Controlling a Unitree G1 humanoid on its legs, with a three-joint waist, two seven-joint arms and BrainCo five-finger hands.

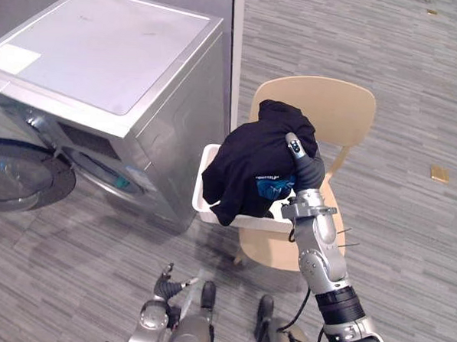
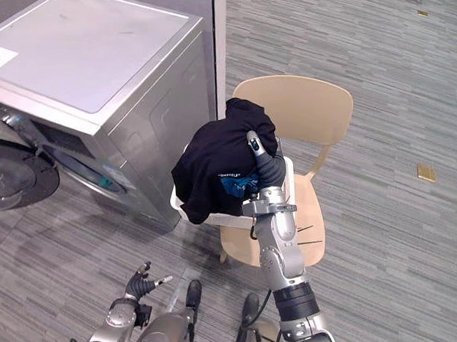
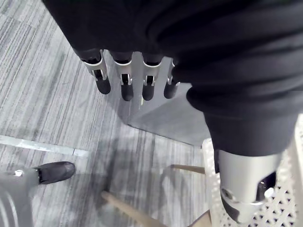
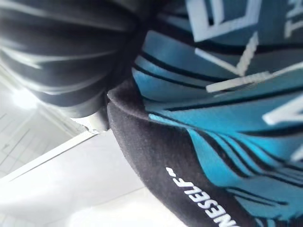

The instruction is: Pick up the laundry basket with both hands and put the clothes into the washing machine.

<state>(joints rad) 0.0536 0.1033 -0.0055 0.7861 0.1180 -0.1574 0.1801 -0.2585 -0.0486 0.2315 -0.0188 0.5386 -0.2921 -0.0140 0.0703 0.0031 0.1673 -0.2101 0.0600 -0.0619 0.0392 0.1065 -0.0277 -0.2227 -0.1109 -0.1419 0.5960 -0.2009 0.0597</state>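
A black T-shirt [image 1: 252, 153] hangs draped over the raised right robot hand [image 1: 307, 169], above the white laundry basket [image 1: 210, 149] on the wooden chair [image 1: 331, 107]. Cloth buries the grip, so how far it is closed cannot be told. The left robot hand [image 3: 124, 78] hangs low, relaxed and empty. The shirt's hem should clear the basket rim before it swings left toward the washing machine [image 1: 104, 49], whose door is open.

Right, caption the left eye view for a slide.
Right hand at a black shirt heaped over a white basket on a chair.
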